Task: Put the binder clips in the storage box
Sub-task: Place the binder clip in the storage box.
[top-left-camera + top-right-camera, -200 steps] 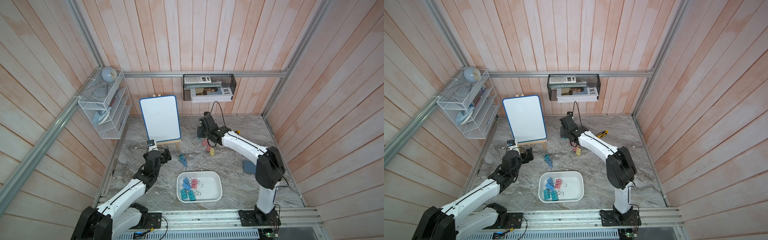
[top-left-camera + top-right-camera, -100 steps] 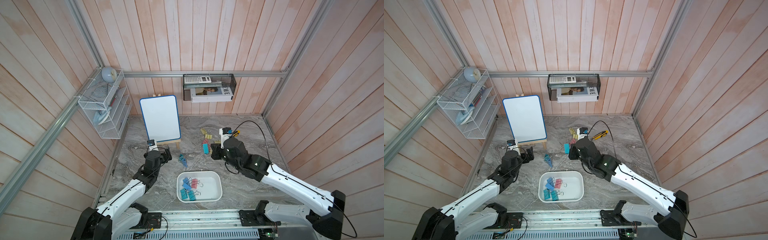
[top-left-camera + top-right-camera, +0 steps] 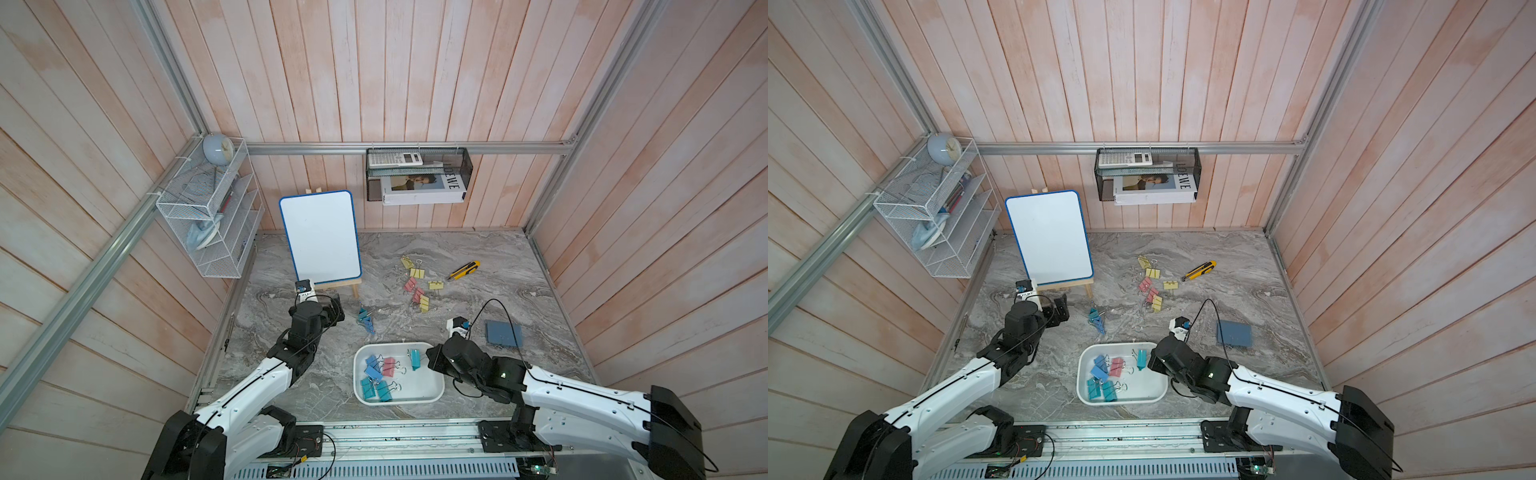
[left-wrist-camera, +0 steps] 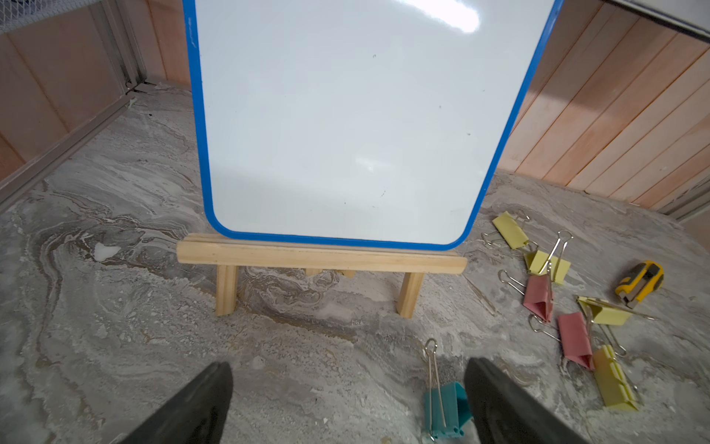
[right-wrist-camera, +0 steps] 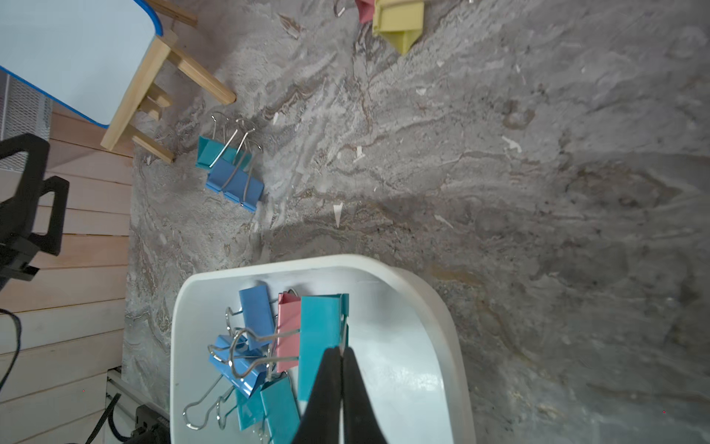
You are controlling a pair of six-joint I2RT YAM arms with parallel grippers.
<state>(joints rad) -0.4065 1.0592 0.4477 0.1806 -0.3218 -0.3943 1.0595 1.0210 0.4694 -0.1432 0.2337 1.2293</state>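
Bright, even light from above, everything pretty sharp. Glare patch on the whiteboard [image 4: 345,115], soft shadow on the table [image 3: 498,266] around 5 o'clock in both top views.

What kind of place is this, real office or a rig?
Probably a lab robot cell staged as a desk: plank walls on an aluminium frame, a marble-look tabletop, and office props such as the whiteboard and binder clips.

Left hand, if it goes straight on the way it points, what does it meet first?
Likely the wooden easel holding the whiteboard, across bare table; the teal binder clip lies aside, by one finger. Depth unclear.
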